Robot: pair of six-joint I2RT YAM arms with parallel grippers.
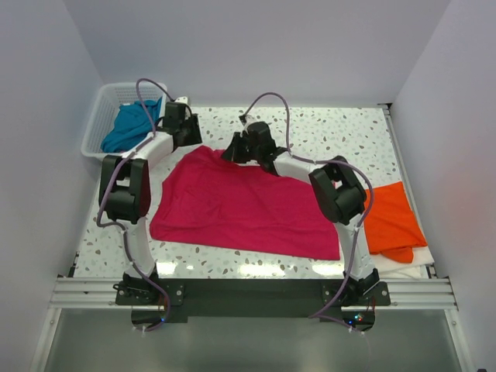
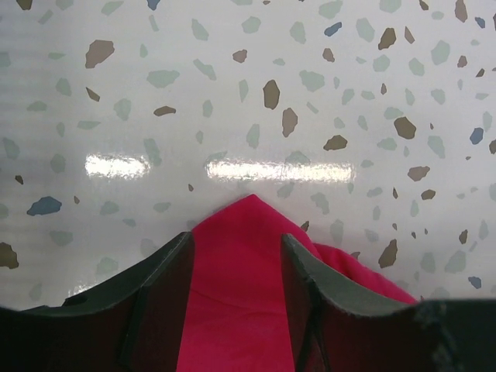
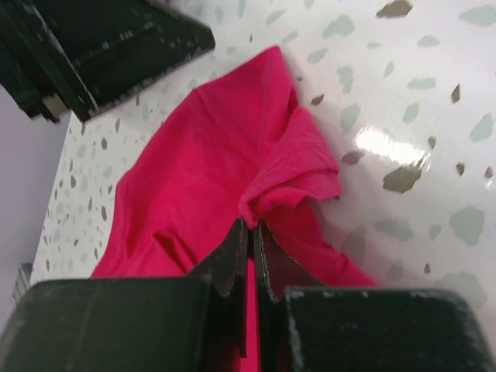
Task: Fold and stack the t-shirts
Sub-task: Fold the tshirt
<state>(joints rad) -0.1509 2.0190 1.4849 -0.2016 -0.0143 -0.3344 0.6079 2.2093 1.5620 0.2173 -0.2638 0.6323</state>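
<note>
The crimson-pink t-shirt [image 1: 240, 201] lies spread in the middle of the table. My left gripper [image 1: 188, 133] is at its far left corner, jaws open, with the corner of the cloth [image 2: 248, 232] lying between the fingers [image 2: 159, 291]. My right gripper [image 1: 235, 151] is at the far edge, shut on a bunched fold of the same shirt [image 3: 294, 174]. The bright orange t-shirt [image 1: 391, 217] lies folded at the right. The teal-blue t-shirt [image 1: 132, 125] lies crumpled in the basket.
A white lattice basket [image 1: 97, 124] stands at the far left corner. A white sheet [image 1: 407, 267] lies under the orange shirt near the right front edge. The left gripper's body [image 3: 116, 46] shows at the upper left of the right wrist view.
</note>
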